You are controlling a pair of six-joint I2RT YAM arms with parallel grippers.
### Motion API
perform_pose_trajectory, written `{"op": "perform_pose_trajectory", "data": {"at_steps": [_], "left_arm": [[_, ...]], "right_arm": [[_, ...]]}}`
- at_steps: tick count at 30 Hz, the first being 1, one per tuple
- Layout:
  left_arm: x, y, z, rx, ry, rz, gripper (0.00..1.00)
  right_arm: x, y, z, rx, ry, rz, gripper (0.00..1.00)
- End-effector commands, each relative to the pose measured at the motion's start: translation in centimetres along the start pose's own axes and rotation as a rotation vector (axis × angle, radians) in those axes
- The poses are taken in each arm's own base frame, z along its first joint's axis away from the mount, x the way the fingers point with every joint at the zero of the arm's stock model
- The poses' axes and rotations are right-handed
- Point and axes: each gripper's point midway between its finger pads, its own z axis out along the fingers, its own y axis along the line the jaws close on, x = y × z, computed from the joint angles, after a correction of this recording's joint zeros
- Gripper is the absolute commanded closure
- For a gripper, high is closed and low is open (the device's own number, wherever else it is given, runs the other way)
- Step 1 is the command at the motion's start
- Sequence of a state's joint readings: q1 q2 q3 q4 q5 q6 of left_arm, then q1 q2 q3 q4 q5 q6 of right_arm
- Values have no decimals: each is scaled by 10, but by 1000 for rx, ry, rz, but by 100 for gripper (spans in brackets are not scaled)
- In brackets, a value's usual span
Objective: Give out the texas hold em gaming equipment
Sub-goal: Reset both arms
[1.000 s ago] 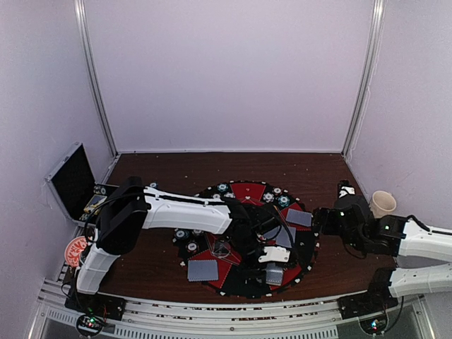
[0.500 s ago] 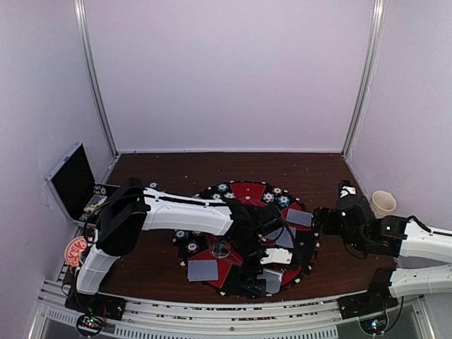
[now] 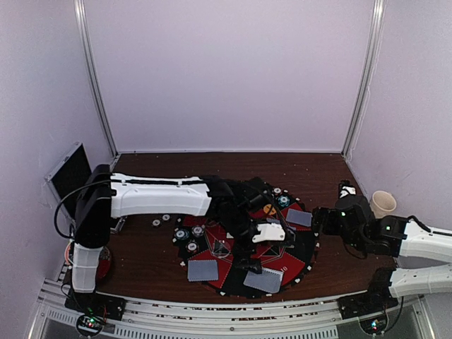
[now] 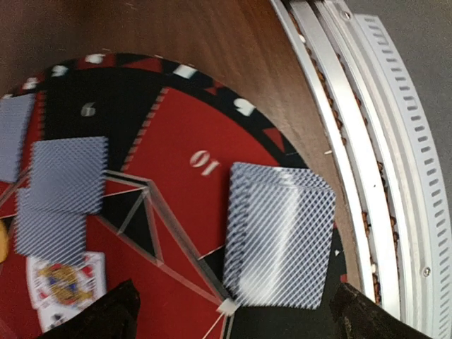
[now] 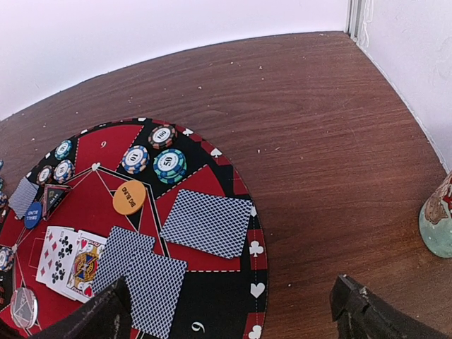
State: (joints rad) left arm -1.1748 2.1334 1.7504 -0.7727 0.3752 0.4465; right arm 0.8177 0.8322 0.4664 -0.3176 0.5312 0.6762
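— How far along are you?

— Well along, by my reckoning. On the round mat [image 5: 240, 296] you have face-down playing cards at several seats. One pile [image 3: 203, 270] lies at the lower left of the overhead view, and a card stack [image 4: 279, 236] sits by the number ten near the lower rim. Another pile [image 5: 206, 222] is on the right side. Face-up cards [image 5: 67, 261] lie toward the centre, with the orange button disc [image 5: 129, 197] and the blue button disc [image 5: 32, 215] close by. Poker chips [image 5: 169, 164] are grouped along the upper rim.

— And the jaws?

— Both released. Your left jaws hang spread wide over the card stack with nothing between them. Your right jaws stand wide and empty at the mat's right edge.

— What's left?

— Hard to judge. A few loose chips [image 3: 157, 223] sit on the worktop left of the mat, perhaps not yet placed. The left arm covers the mat's middle from above. The left wrist view is blurred, so you can't count cards.
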Motion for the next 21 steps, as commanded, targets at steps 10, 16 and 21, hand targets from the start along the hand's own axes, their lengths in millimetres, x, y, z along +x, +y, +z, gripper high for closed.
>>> {"op": "perform_pose_trajectory", "data": {"at_steps": [10,16,21], "left_arm": [[106,125,-309,-862,-289,-310,2],[205,90,-387,-1248,-322,-470,2],[246,39,-393,-1418,-359,-523,2]], "right_arm": [[-26,-3,2,113,-38,-51,0],[-28,-9,1,141,-62,-44,0],[-25,-7,-1,106,-64,-34,0]]}}
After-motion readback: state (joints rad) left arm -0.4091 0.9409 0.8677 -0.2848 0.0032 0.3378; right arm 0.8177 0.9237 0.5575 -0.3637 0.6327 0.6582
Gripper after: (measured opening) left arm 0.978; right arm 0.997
